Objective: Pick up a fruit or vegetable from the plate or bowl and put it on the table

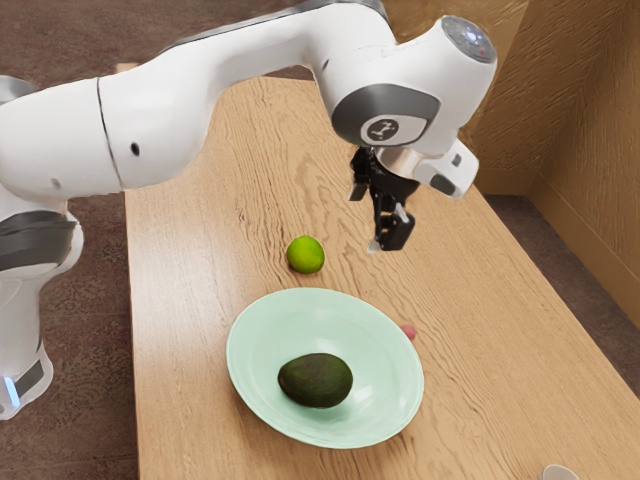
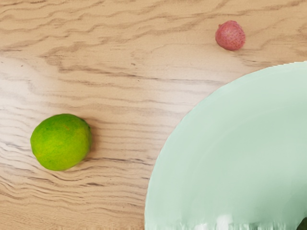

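High above the table, beyond the plate, my gripper (image 1: 377,220) stands open with nothing between its fingers. A dark green avocado (image 1: 316,381) lies in the wide pale-green dish (image 1: 250,321). Outside the dish, a bright green lime (image 1: 306,254) rests on the wood, and a small pink lychee-like fruit (image 1: 409,331) sits close to the rim. The wrist view has the lime (image 2: 61,142), the pink fruit (image 2: 230,35), part of the dish (image 2: 230,139) and a dark edge of the avocado (image 2: 302,225).
The wooden table (image 1: 200,200) runs under everything. A white cup-like object (image 1: 558,473) is cut off at the exterior view's bottom edge, toward its right. A textured brown wall (image 1: 590,130) rises behind the table.
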`<action>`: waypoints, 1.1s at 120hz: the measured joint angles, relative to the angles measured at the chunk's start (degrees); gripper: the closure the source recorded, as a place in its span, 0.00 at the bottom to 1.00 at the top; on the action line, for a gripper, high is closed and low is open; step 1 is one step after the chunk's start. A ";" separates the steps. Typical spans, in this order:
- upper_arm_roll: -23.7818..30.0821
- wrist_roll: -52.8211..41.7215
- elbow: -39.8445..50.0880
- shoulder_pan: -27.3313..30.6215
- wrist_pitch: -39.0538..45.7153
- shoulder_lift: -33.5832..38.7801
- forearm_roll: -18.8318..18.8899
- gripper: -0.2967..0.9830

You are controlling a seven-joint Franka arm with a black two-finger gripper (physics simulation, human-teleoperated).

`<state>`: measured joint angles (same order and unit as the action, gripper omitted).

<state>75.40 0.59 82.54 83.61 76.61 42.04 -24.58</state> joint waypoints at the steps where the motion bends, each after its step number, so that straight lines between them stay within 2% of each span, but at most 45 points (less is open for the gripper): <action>1: -0.06 -0.05 0.08 -0.74 -0.02 0.51 -0.39 0.25; 10: -1.79 -0.43 4.63 -8.89 1.58 3.89 -3.26 0.25; 16: -6.52 -0.60 13.59 -17.70 4.61 4.65 -5.62 0.25; 21: -9.73 -0.74 19.50 -22.90 7.04 5.15 -7.92 0.25; 34: -12.53 -1.07 27.16 -29.04 13.08 5.05 -13.27 0.25; 48: -12.69 -1.41 30.60 -30.60 17.83 4.41 -16.72 0.26; 63: -10.74 -1.70 33.36 -30.57 21.06 3.52 -18.20 0.26; 100: -8.80 -2.23 35.77 -30.37 22.32 3.13 -18.27 0.25; 132: -5.76 -2.81 36.50 -28.01 22.18 0.83 -18.49 0.25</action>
<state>69.64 -2.22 119.04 55.59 98.79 42.87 -43.08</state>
